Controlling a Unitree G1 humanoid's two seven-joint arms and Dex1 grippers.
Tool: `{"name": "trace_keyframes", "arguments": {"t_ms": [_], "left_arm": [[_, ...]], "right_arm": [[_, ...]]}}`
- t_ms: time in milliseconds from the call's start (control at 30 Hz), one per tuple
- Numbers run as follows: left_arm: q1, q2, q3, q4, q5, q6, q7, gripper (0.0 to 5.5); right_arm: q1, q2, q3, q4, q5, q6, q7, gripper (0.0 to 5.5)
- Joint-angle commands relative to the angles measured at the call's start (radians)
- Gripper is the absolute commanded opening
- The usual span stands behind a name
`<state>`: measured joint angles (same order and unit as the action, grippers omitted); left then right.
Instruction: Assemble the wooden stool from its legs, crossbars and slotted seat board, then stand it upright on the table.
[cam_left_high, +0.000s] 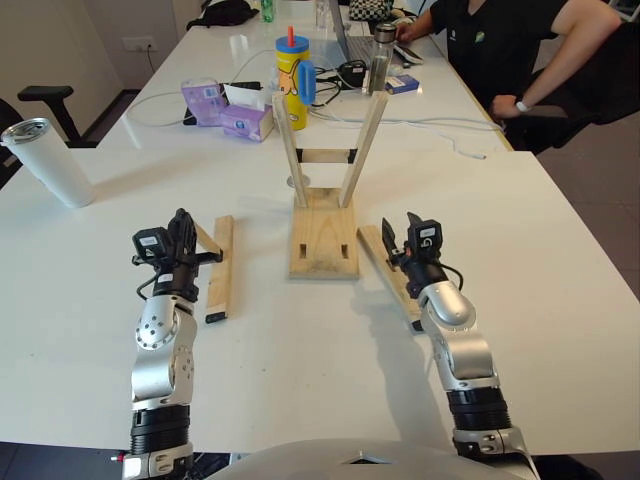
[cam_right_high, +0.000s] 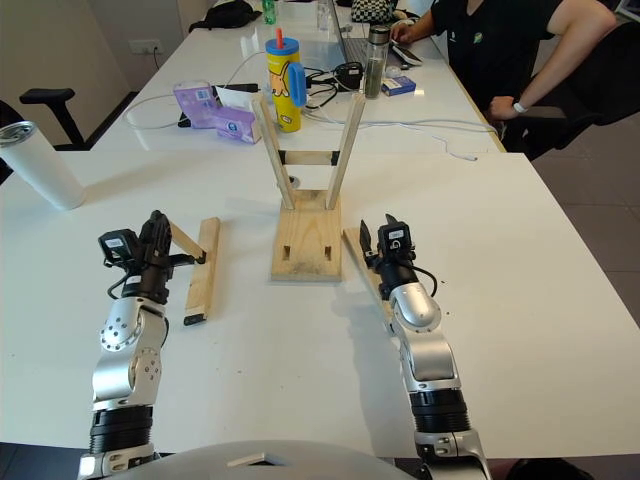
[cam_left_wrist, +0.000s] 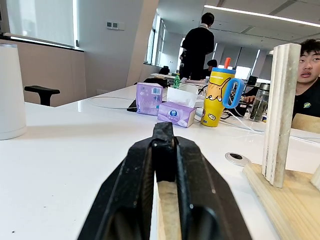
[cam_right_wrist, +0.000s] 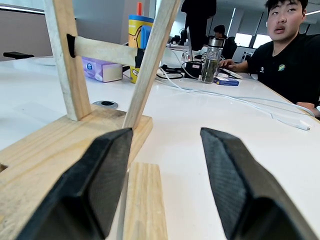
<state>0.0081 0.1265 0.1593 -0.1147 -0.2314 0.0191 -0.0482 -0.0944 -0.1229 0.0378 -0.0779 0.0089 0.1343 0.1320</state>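
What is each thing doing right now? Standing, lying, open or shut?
Seat board, lying flat on the table.
Two legs, standing up from the board.
Crossbar, fitted between those legs.
Left gripper, shut on a thin stick.
Right gripper, open over a loose leg lying flat.
Other loose leg, lying flat beside the left gripper.
White cup, upright.

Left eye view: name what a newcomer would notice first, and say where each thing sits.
The seat board lies flat in the middle, with two legs rising from its far end, joined by a crossbar. The left gripper is shut on a thin wooden stick left of the board, while the right gripper hovers with fingers open over a loose leg on the board's right.
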Motion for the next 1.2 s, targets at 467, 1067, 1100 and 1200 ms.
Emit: {"name": "trace_keyframes", "arguments": {"t_ms": [467,1067,1100,1200], "left_arm": [[0.001,0.071,-0.012,-0.004,0.057,0.146,-0.037,1.41],[-0.458,0.14,0.058,0.048,-0.012,0.196,-0.078,1.79],[-0.503,0.152,0.07,0.087,-0.018,0.197,-0.083,1.79],[-0.629,0.196,0.111,0.212,-0.041,0.21,-0.096,1.79]], "right_arm": [[-0.035,-0.015,-0.002,0.001,-0.001,0.013,0.021,2.5],[-0.071,-0.02,-0.006,0.03,-0.004,0.002,0.021,2.5],[-0.074,-0.02,-0.005,0.033,-0.005,0.002,0.022,2.5],[-0.08,-0.02,-0.006,0.039,-0.004,0.0,0.022,2.5]]}}
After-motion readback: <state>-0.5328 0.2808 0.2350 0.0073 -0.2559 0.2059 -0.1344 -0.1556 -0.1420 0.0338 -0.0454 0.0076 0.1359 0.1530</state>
